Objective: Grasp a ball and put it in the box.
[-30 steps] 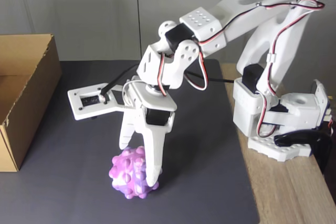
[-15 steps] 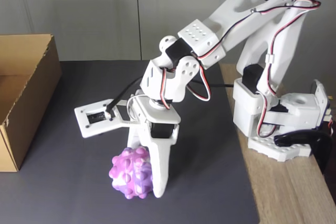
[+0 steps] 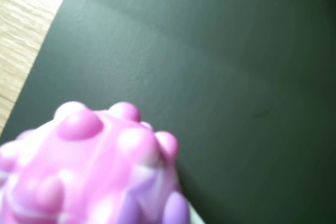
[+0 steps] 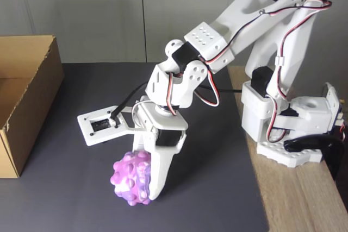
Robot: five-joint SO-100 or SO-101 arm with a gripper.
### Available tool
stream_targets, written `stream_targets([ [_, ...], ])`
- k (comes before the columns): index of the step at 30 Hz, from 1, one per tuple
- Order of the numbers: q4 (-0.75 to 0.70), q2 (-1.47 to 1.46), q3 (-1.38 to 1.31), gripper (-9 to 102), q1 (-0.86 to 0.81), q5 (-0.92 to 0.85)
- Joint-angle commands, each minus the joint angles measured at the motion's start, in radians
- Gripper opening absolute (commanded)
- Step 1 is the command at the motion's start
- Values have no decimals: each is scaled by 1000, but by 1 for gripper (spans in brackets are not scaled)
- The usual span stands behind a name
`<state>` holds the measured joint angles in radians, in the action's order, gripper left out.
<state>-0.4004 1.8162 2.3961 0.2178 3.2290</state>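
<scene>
Now claw [image 4: 144, 188] gripping ball [image 4: 129, 180], mat edge near

Hobby desk setup: wooden table [image 4: 304, 199], dark mat [image 4: 70, 188], plain grey wall [image 4: 92, 14].

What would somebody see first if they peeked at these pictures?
Probably the bumpy pink and purple ball near the front of the dark mat in the fixed view, with the white robot's hand clamped around it. In the wrist view the ball bulges huge at the bottom left. Next comes the big brown box at the fixed view's left edge.
</scene>
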Motion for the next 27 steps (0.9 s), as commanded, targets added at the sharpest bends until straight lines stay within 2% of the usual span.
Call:
stream_targets([
  [1, 18, 8, -5, 23, 6, 8],
  [7, 5, 80, -8, 21, -17, -5],
  [14, -101, 245, -71, 21, -94, -8],
  [23, -262, 209, -437, 21, -210, 21],
  [27, -279, 120, -634, 22, -265, 37],
])
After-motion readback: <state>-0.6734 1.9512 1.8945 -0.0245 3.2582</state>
